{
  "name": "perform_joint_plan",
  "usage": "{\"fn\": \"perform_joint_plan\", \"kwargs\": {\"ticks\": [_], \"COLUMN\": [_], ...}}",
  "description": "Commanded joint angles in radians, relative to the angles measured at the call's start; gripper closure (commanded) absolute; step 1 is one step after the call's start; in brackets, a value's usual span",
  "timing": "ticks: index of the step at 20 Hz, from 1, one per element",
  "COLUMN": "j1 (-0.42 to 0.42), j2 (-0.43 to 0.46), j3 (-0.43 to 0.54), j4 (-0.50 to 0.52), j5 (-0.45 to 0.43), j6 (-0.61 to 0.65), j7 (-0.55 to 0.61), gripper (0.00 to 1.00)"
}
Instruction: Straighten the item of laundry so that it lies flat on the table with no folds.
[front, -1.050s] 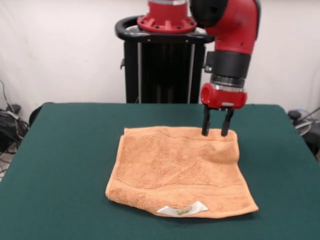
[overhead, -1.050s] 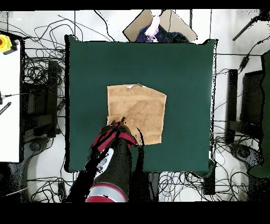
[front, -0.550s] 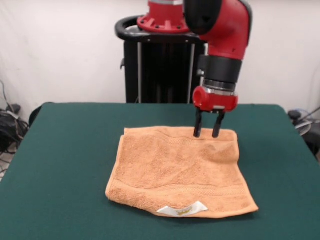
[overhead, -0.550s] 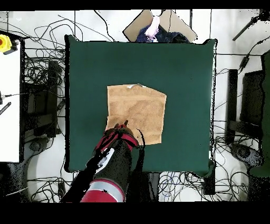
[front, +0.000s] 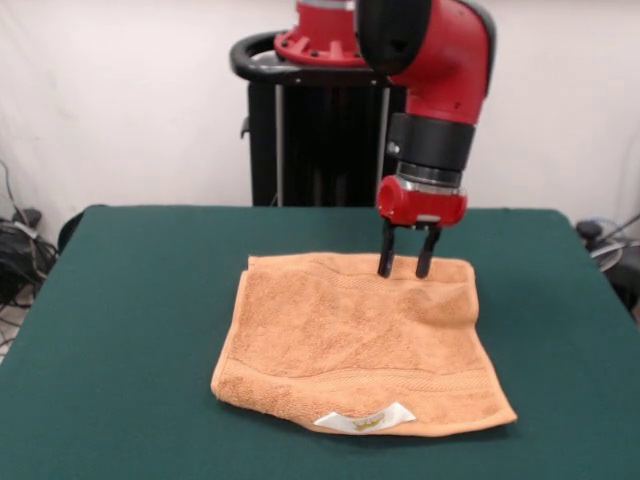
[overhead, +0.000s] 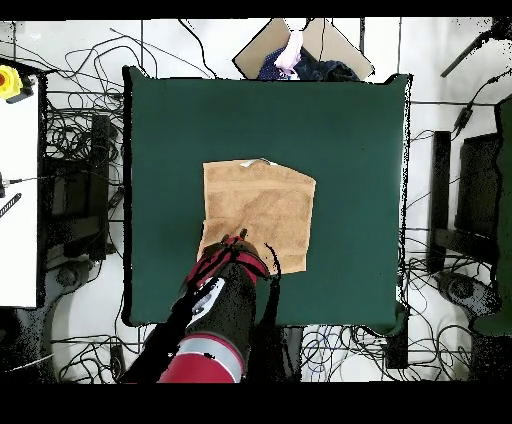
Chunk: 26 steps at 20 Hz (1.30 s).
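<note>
The item of laundry (front: 350, 345), an orange-tan towel, lies spread in the middle of the table (front: 130, 300). It has a woven band and a white label (front: 366, 420) along its near edge. Slight creases run near its far right corner. My gripper (front: 403, 270) hangs open just above the towel's far edge, right of centre, with nothing between its fingers. Seen from overhead, the towel (overhead: 265, 205) is roughly square on the green table (overhead: 300, 120). There the arm covers its lower left corner, and the gripper (overhead: 238, 240) is at that edge.
The black pedestal (front: 320, 130) stands behind the table's far edge. Cables (overhead: 70, 150) and equipment lie on the floor around the table. A brown box with cloths on it shows at the top edge of the overhead view, beyond the table.
In the front view my gripper has moved left along the towel's far edge, staying open. The towel has not moved.
</note>
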Motion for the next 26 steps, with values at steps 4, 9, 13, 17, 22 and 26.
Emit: {"fn": "perform_joint_plan", "kwargs": {"ticks": [4,9,13,17,22,26], "j1": [0.040,0.102,0.159,0.208,0.192,0.187], "j2": [0.041,0.082,0.119,0.144,0.131,0.139], "j3": [0.081,0.044,0.006,-0.021,-0.012,-0.021], "j4": [-0.007,-0.009,-0.013,-0.010,-0.015,-0.020], "j5": [0.026,0.057,0.095,0.137,0.120,0.118], "j6": [-0.039,-0.081,-0.114,-0.137,-0.126,-0.144], "j7": [0.091,0.118,0.140,0.151,0.112,0.108], "gripper": [0.00,0.00,0.00,0.00,0.00,0.00]}}
